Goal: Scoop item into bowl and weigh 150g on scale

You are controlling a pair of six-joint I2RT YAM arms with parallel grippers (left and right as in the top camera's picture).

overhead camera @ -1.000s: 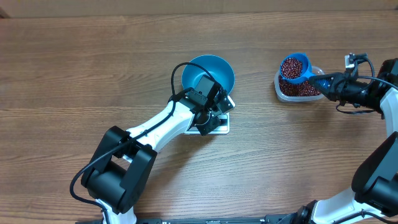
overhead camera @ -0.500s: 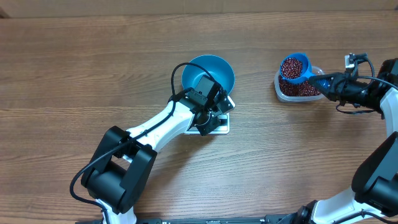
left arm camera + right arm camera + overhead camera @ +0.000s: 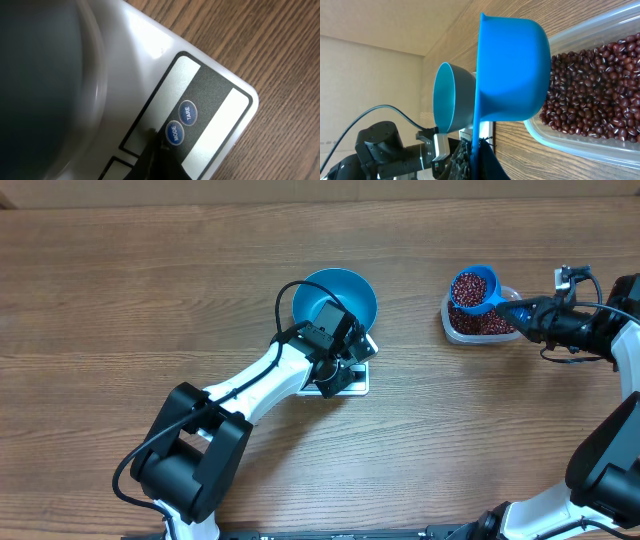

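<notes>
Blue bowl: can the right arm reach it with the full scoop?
Probably yes. Bare table lies between the scoop and the bowl; the left pincer is down at the scale, off that path.

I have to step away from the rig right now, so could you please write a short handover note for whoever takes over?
Left gripper: shut, tip at the MODE button on the scale.
Right gripper: shut on the handle of the scoop, which is full of beans and held over the tub.
The bowl sits on the scale; no beans visible in it.
Done: bowl placed, one scoop loaded.
Left: probably finish setting the scale, tip the scoop into the bowl, repeat to 150 g.
</notes>
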